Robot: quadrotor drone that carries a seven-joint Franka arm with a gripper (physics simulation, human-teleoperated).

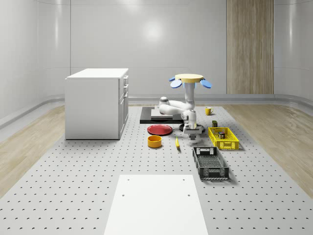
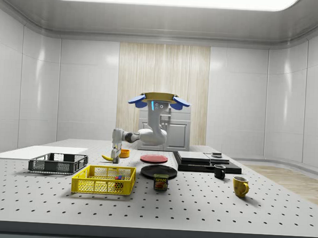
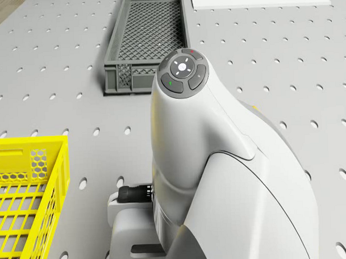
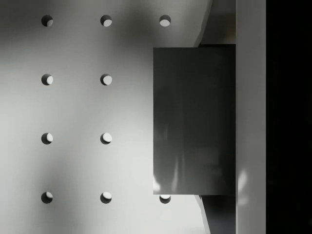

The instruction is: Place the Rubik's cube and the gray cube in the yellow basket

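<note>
Whole-scene view: the drone [image 1: 188, 79] hovers above the perforated table [image 1: 73, 181], behind the yellow basket [image 1: 223, 138], with its arm bent down so the gripper [image 1: 191, 134] sits low over the table just beside that basket's left wall; a red plate [image 1: 160, 129], an orange bowl [image 1: 154, 141] and a dark gray basket [image 1: 210, 163] lie nearby. Side view: the gripper [image 2: 115, 155] hangs behind the yellow basket [image 2: 103, 180], which holds a multicolored object, apparently the Rubik's cube [image 2: 118, 179]. Drone view: the arm covers the gripper, with the yellow basket [image 3: 27, 197] close alongside. Wrist view: the gray cube [image 4: 194, 121] sits right against one finger [image 4: 250, 117]; whether the fingers clamp it cannot be determined.
</note>
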